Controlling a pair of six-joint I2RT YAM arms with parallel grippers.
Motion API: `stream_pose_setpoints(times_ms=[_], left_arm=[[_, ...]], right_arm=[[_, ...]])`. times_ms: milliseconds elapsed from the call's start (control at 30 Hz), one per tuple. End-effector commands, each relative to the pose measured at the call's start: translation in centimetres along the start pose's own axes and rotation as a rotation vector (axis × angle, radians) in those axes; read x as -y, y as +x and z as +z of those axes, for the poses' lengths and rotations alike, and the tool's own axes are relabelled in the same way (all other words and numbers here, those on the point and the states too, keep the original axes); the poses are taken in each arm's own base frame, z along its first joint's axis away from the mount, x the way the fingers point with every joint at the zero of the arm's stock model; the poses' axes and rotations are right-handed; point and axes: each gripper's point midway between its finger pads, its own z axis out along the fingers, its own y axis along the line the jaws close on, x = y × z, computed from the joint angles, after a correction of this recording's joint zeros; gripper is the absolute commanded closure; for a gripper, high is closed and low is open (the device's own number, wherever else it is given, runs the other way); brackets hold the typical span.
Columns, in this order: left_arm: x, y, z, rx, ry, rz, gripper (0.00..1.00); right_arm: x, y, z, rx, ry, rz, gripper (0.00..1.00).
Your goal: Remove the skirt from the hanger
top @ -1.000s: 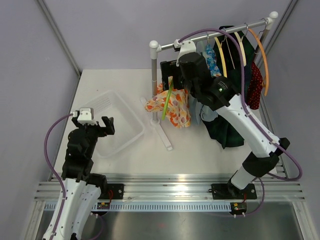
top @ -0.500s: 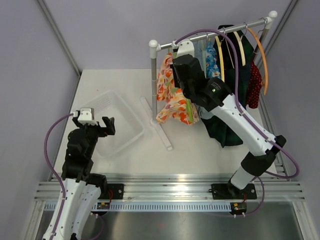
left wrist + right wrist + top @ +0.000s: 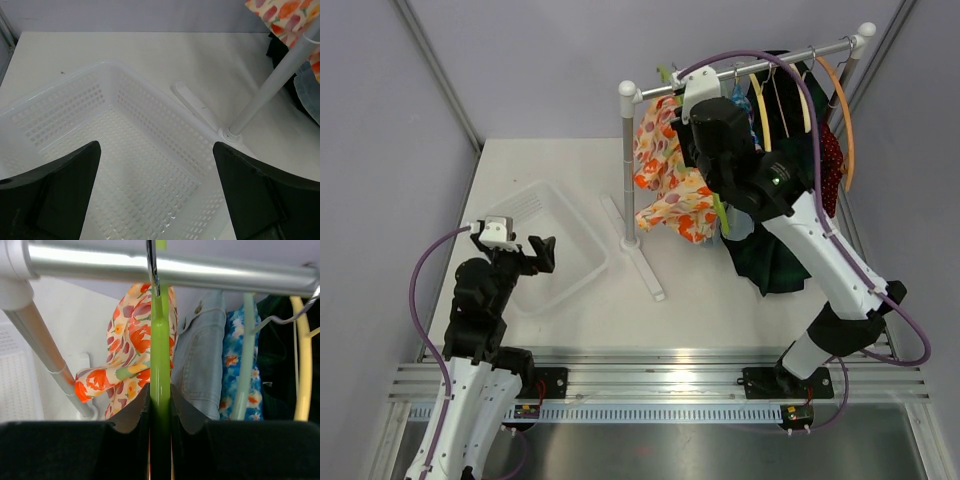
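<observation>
The skirt (image 3: 665, 190), orange and yellow floral, hangs from a lime green hanger (image 3: 160, 355) whose metal hook sits at the silver rail (image 3: 200, 270). My right gripper (image 3: 160, 400) is shut on the hanger's green stem, just below the rail. From above, the right gripper (image 3: 692, 130) is up by the rail's left end, with the skirt draped to its left and below. The skirt (image 3: 132, 355) falls behind and left of the stem. Over the white basket (image 3: 582, 240), my left gripper (image 3: 535, 252) stands open and holds nothing.
The rack's upright post (image 3: 629, 170) and floor foot (image 3: 642, 258) stand beside the basket. Further right on the rail hang a denim garment (image 3: 202, 360), a blue floral one (image 3: 235, 360), a dark green one (image 3: 775, 255), a red one (image 3: 830, 170) and an orange hanger (image 3: 845, 110).
My right gripper has shut on the green hanger and moved right and up to the rail. The skirt has swung from low by the post to hang higher. The left arm has moved slightly right.
</observation>
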Motion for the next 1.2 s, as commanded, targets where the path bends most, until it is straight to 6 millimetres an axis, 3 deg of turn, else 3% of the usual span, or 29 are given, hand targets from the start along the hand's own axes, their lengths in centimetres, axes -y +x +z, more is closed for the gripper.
stream_pose_setpoints(times_ms=[0, 67, 200, 367, 567, 600, 667, 700, 733, 800, 833, 867, 900, 933, 1000, 1033, 1067, 1133, 1167], left_arm=[[2.2, -3.2, -0.4, 0.098, 0.115, 0.004, 0.01], [2.7, -3.2, -0.3, 0.102, 0.142, -0.003, 0.01], [4.7, -3.8, -0.5, 0.15, 0.254, -0.018, 0.01], [7.0, -6.0, -1.5, 0.267, 0.373, -0.048, 0.01], [10.0, -7.0, -1.8, 0.219, 0.519, -0.078, 0.01], [10.5, -7.9, -2.2, 0.229, 0.535, -0.076, 0.01], [12.1, -7.6, -2.6, 0.191, 0.588, -0.069, 0.01], [12.6, -8.5, -2.9, 0.201, 0.589, -0.067, 0.01], [14.4, -7.9, -3.6, 0.169, 0.653, -0.062, 0.01], [15.9, -7.4, -3.4, 0.123, 0.667, -0.075, 0.01], [18.3, -7.3, -4.8, 0.098, 0.75, -0.081, 0.01], [19.5, -6.8, -5.0, 0.072, 0.771, -0.079, 0.01], [20.3, -6.0, -4.0, 0.037, 0.727, -0.078, 0.01], [23.2, -5.8, -5.7, 0.016, 0.805, -0.069, 0.01], [25.1, -5.6, -5.4, 0.001, 0.751, -0.049, 0.01], [28.5, -4.8, -6.3, -0.043, 0.802, -0.024, 0.01], [29.4, -5.0, -6.1, -0.051, 0.769, -0.028, 0.01], [33.6, -3.9, -6.1, -0.126, 0.783, -0.022, 0.01], [34.6, -3.1, -5.7, -0.149, 0.758, -0.008, 0.01]], right_arm=[[4.4, -8.3, -5.8, 0.253, -0.041, 0.142, 1.0], [4.7, -8.6, -6.5, 0.254, -0.094, 0.17, 1.0], [4.3, -7.3, -7.0, 0.218, -0.177, 0.167, 1.0], [3.3, -3.9, -8.6, 0.167, -0.316, 0.133, 1.0], [3.0, -0.3, -10.2, 0.129, -0.415, 0.112, 1.0], [3.0, 0.2, -10.4, 0.122, -0.423, 0.11, 1.0], [1.8, 1.8, -11.3, 0.101, -0.51, 0.098, 1.0], [1.5, 2.5, -11.5, 0.089, -0.533, 0.1, 1.0], [1.3, 3.9, -11.6, 0.06, -0.555, 0.1, 1.0], [0.9, 5.0, -11.7, 0.044, -0.583, 0.109, 1.0], [1.0, 6.2, -11.5, 0.021, -0.574, 0.114, 1.0], [1.1, 6.7, -11.4, 0.012, -0.57, 0.119, 1.0], [1.0, 7.6, -11.0, -0.005, -0.568, 0.125, 1.0], [1.1, 7.8, -11.2, -0.003, -0.566, 0.13, 1.0], [1.2, 8.1, -11.1, -0.008, -0.57, 0.145, 1.0], [1.0, 8.6, -11.1, -0.017, -0.578, 0.151, 1.0], [1.1, 8.6, -11.1, -0.017, -0.577, 0.159, 1.0], [1.0, 8.9, -11.1, -0.02, -0.583, 0.166, 1.0], [1.1, 9.0, -11.0, -0.023, -0.579, 0.172, 1.0]])
